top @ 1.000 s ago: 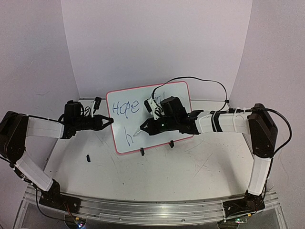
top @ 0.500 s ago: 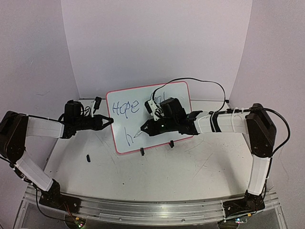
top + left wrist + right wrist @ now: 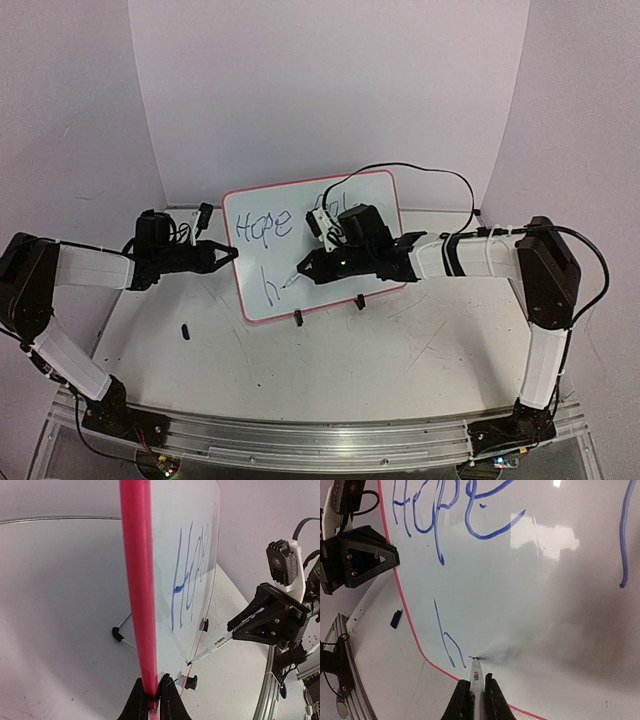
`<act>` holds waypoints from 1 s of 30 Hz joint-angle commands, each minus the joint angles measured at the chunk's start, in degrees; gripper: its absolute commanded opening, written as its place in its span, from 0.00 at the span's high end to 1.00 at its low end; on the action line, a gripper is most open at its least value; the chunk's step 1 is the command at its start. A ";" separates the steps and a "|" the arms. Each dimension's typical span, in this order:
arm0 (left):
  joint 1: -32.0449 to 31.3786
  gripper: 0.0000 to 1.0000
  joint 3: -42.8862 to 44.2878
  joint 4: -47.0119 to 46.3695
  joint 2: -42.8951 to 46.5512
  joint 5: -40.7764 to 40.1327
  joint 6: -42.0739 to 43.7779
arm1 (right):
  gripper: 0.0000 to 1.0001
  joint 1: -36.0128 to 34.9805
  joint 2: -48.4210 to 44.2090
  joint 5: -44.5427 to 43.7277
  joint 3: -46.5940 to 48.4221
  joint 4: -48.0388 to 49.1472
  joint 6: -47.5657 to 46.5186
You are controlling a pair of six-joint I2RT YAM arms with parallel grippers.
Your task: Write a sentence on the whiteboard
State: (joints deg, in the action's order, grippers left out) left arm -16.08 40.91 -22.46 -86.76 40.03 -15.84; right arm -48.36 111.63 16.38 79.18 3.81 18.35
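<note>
The whiteboard (image 3: pixel 300 205) stands upright on the table with its pink rim (image 3: pixel 137 580) pinched at the left edge by my left gripper (image 3: pixel 232 254) (image 3: pixel 154 692), which is shut on it. The sentence (image 3: pixel 262 227) in blue reads "Hope" on top; more strokes to its right are hidden behind my right arm. A lone "h" (image 3: pixel 445 642) sits on the lower line. My right gripper (image 3: pixel 305 268) (image 3: pixel 477 692) is shut on a white marker (image 3: pixel 476 672). The marker tip touches the whiteboard (image 3: pixel 545 605) just right of the "h", where a tiny blue stroke starts.
A dark marker cap (image 3: pixel 186 330) lies on the table left of the board. Two black clip feet (image 3: pixel 298 318) (image 3: pixel 359 302) hold the board's lower edge. A black cable (image 3: pixel 440 175) loops above the right arm. A curved backdrop wall (image 3: pixel 320 90) closes the far side.
My right wrist has shifted slightly while the marker tip stays on the board just right of the "h". The left arm and the board have not moved.
</note>
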 commanded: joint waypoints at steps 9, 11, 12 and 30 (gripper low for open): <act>-0.30 1.00 1.79 1.77 -1.14 -8.48 3.79 | 1.00 2.22 -1.18 -3.87 3.29 1.55 -1.31; -0.30 1.00 1.82 1.81 -1.13 -8.45 3.84 | 1.00 2.06 -0.26 -2.87 4.08 1.46 -1.01; -0.32 1.00 1.87 1.82 -1.21 -8.50 3.87 | 1.00 1.85 0.15 -2.54 4.40 1.46 -0.95; -0.30 1.00 1.88 1.89 -1.20 -8.41 3.97 | 1.00 -0.51 1.62 -0.91 2.18 1.37 0.70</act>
State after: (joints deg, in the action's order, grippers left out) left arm -16.08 40.93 -22.44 -86.76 39.92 -15.81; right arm -48.84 112.84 16.78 82.52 3.79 18.41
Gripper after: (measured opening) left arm 0.061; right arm 0.090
